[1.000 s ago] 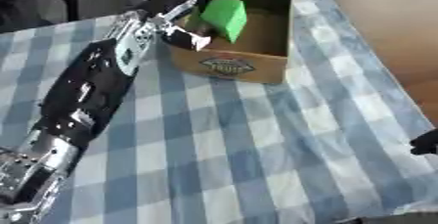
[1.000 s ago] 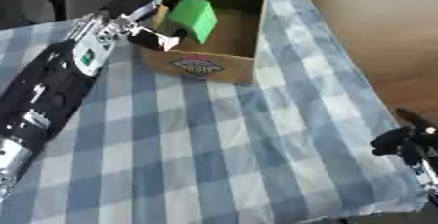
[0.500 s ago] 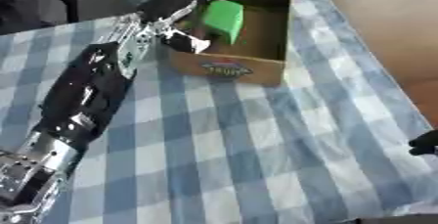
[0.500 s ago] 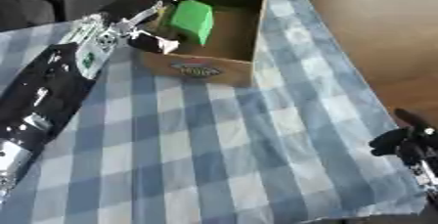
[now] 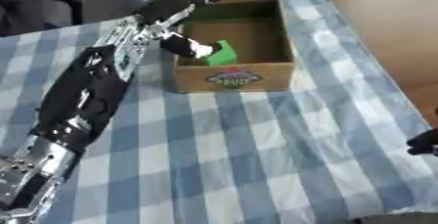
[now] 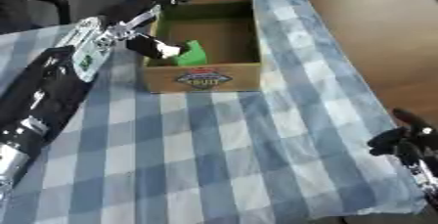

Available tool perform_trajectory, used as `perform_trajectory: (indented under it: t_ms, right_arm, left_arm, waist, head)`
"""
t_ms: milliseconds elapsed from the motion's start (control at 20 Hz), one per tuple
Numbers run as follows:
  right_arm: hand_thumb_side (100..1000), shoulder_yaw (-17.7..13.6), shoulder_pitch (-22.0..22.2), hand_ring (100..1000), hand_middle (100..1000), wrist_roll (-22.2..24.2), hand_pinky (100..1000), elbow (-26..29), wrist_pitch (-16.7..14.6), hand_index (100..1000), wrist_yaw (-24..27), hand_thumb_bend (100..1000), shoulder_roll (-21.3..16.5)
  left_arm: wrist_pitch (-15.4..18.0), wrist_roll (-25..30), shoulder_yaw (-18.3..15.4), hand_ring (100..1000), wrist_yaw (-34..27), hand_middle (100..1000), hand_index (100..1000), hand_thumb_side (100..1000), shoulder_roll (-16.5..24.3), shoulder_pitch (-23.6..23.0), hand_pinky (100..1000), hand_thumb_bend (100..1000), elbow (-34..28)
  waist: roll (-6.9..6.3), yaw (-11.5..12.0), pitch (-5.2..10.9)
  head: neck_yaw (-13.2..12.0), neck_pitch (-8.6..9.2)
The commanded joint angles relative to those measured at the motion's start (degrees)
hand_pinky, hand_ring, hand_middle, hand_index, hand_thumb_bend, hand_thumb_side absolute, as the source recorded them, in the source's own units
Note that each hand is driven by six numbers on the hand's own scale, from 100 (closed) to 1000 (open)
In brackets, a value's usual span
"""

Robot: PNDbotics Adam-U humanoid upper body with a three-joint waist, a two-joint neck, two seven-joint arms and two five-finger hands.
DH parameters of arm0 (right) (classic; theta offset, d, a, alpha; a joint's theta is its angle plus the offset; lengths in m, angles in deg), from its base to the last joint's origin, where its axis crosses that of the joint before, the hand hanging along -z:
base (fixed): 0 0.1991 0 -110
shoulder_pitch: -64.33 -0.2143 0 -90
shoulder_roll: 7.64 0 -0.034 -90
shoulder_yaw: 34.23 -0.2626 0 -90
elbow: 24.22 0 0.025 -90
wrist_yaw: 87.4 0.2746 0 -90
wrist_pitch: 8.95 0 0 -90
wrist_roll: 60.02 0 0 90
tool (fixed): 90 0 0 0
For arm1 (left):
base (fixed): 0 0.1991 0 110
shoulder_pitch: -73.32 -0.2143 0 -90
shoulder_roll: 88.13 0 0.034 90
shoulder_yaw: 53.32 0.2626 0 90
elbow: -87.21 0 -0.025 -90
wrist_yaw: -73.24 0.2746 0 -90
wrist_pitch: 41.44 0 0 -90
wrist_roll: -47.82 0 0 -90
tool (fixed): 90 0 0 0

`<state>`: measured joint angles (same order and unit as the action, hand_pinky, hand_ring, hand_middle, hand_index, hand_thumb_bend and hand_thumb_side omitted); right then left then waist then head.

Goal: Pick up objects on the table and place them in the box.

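Blue-checked cloth (image 5: 239, 149) covers the table. Left eye view: the left hand (image 5: 175, 8) hangs spread and released over the cardboard box (image 5: 231, 78), where a green object (image 5: 222, 56) lies inside. Right eye view: the right hand (image 6: 406, 142) rests low right, its fingers unclear.

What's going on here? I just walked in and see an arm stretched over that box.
The left robot hand reaches over the left wall of the cardboard box, on a blue checked tablecloth. A green block sits inside the box, by the near wall, beside the thumb. Whether the hand touches it is unclear. The right robot hand idles at the table's right edge.
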<state>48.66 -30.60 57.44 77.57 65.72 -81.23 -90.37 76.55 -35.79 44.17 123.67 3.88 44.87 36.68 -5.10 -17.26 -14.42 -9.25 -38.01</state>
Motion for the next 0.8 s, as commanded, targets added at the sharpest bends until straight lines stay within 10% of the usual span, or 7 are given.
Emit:
perform_trajectory:
  t_ms: [50, 550, 800]
  right_arm:
    - [603, -0.65, 0.14, 691, 626, -0.03, 659, 0.87, -0.13, 967, 0.41, 100, -0.58]
    - [598, -1.76, 0.67, 692, 627, -1.32, 661, 1.01, -0.14, 968, 0.35, 100, -0.87]
    - [597, -2.12, 0.64, 692, 627, -2.05, 660, 1.1, -0.03, 970, 0.37, 100, -0.79]
  left_arm:
    - [-0.41, 1.32, -0.33, 783, -7.18, 796, 964, 440, 3.54, 0.18, 866, 217, -3.95]
    - [-5.6, 4.45, -1.08, 730, -42.01, 715, 907, 356, 15.9, -11.16, 835, 100, -26.85]
    - [-9.17, 2.59, -4.73, 710, -55.98, 684, 886, 536, 20.04, -22.67, 826, 100, -42.19]
  waist:
    - [0.69, 0.85, 1.49]
    - [1.51, 5.54, 2.31]
    - [2.07, 7.7, 2.28]
  head:
    - [0.53, -0.27]
    - [1.42, -1.32]
    - [1.65, -1.71]
